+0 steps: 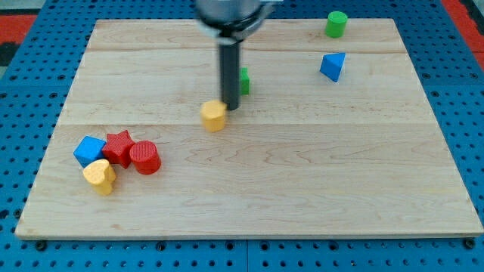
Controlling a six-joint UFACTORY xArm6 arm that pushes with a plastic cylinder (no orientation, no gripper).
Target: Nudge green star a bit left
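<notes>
Rod tip (230, 107) rests on the wooden board (302, 189) near its middle toward the top edge, holding nothing, just left of the green star (243, 80), which the rod mostly hides, and beside a yellow block (214, 115). Toward the top right corner sit a green cylinder (336, 23) and blue triangular block (333, 66); near the bottom left corner cluster a blue cube (88, 150), red star (119, 146), red cylinder (144, 158) and yellow heart (99, 176).

Pale wooden board (302, 181) with grain lines, on blue perforated base (469, 113). Green star block (243, 80), green cylinder block (336, 24), blue triangular block (332, 66), yellow pentagon-ish block (214, 116), blue cube block (88, 150), red star block (118, 146), red cylinder block (144, 158), yellow heart block (99, 176). Dark rod, my tip (230, 108).
</notes>
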